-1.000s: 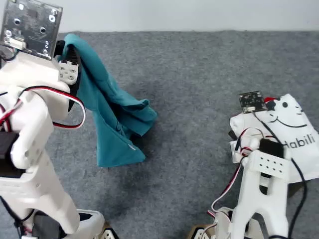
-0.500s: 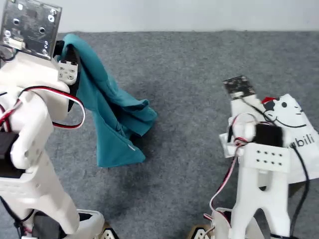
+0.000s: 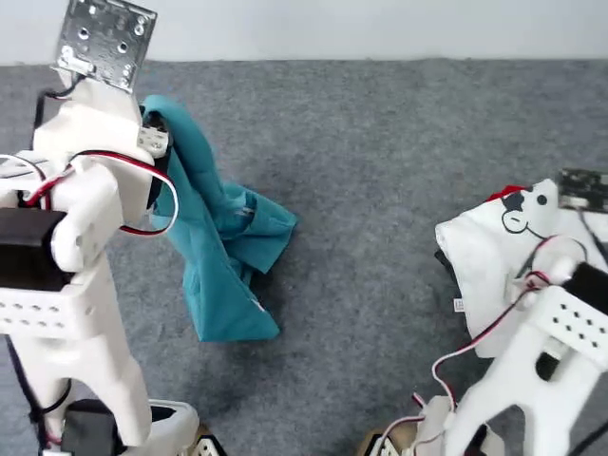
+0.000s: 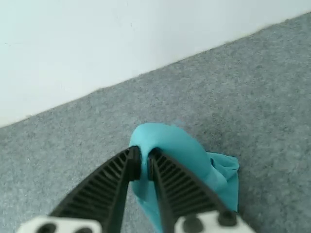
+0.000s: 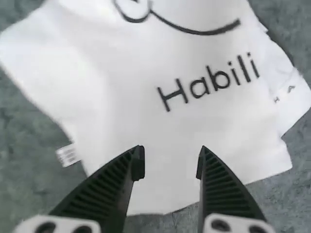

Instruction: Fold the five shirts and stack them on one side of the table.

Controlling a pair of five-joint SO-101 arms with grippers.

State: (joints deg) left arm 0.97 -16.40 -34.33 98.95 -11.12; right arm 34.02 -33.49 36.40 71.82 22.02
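Grey, felt-like counter (image 3: 380,171). On its left half lies the teal shirt (image 3: 228,266), bunched, w/ one end lifted off the surface and the rest trailing down into a crumpled heap. Near the right edge the white shirt (image 3: 494,256) lies folded flat, print up, well apart from the teal one. The left end effector (image 4: 144,162) is nearly closed, pinching a fold of teal cloth. The right end effector (image 5: 168,162) is half open just above the white shirt, holding nothing.

Risks:
- Thin pinch w/ most of the weight hanging, so the cloth could slip out.
- Shirt is twisted, so laid down as-is it prob. lands as a lump.
- Right arm sits low, so a dip could snag the white shirt and undo its fold.
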